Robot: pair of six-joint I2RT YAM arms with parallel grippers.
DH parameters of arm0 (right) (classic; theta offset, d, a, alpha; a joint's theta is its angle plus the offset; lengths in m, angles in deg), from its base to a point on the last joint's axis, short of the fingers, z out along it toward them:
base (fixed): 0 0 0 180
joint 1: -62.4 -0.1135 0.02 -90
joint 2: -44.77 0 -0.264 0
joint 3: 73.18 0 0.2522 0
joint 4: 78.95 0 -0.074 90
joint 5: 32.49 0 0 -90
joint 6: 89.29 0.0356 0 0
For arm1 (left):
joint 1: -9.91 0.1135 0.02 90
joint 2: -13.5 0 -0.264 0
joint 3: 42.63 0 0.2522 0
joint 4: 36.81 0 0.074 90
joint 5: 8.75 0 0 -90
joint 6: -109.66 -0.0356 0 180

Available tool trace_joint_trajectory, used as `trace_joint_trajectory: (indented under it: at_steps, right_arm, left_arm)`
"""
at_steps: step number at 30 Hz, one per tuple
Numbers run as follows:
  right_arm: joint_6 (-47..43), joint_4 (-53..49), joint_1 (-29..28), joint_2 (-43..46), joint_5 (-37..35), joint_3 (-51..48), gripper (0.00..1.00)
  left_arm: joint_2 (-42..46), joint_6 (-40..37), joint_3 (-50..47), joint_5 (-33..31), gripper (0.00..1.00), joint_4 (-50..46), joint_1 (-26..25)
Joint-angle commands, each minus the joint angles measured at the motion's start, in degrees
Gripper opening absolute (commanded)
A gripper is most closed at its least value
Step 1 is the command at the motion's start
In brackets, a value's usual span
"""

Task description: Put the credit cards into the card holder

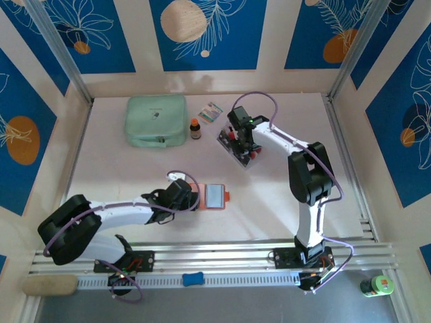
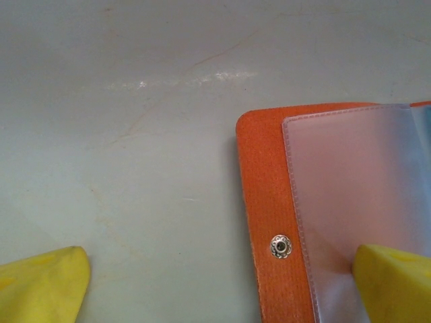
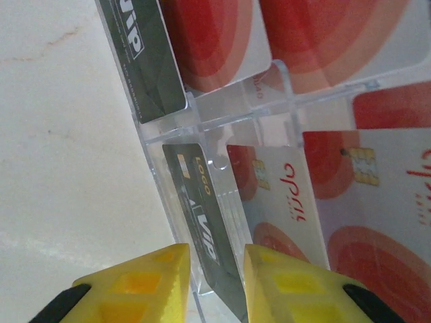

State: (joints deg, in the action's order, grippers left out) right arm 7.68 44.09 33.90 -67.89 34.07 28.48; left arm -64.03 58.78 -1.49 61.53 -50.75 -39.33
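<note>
The orange card holder (image 1: 214,195) lies open on the table, pale clear pockets up. My left gripper (image 1: 192,196) is open wide at its left edge. In the left wrist view one yellow finger (image 2: 394,282) rests on a clear pocket of the holder (image 2: 266,202) and the other sits on the bare table. The credit cards (image 1: 237,142) stand in a clear rack (image 3: 222,114) further back. My right gripper (image 1: 244,145) hangs over them. Its gripper (image 3: 217,276) is nearly shut, the fingers straddling a dark card (image 3: 202,222) beside a red-and-white card (image 3: 283,202).
A mint-green zip pouch (image 1: 157,121) lies at the back left, with a small brown bottle (image 1: 195,128) and a patterned packet (image 1: 211,112) to its right. Walls enclose the table on three sides. A blue piece (image 1: 192,278) sits on the front rail.
</note>
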Motion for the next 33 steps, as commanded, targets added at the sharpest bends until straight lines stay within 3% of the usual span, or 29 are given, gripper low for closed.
trace_joint_trajectory:
  at_steps: [1, 22, 33]
  right_arm:
    - [-1.49, -1.46, -0.56, -1.19, -2.30, 1.73, 0.27]
    - [-2.23, -1.63, -0.78, -0.81, -1.12, 1.04, 0.18]
    - [-4.01, -1.98, -0.86, 0.35, 0.57, 1.48, 0.06]
  left_arm:
    - [1.25, 0.88, 0.02, 0.48, 1.00, 0.48, 0.32]
    - [2.73, 0.88, -0.57, 0.44, 1.00, 0.45, 0.37]
    - [3.14, 0.88, -0.41, 0.48, 1.00, 0.16, 0.34]
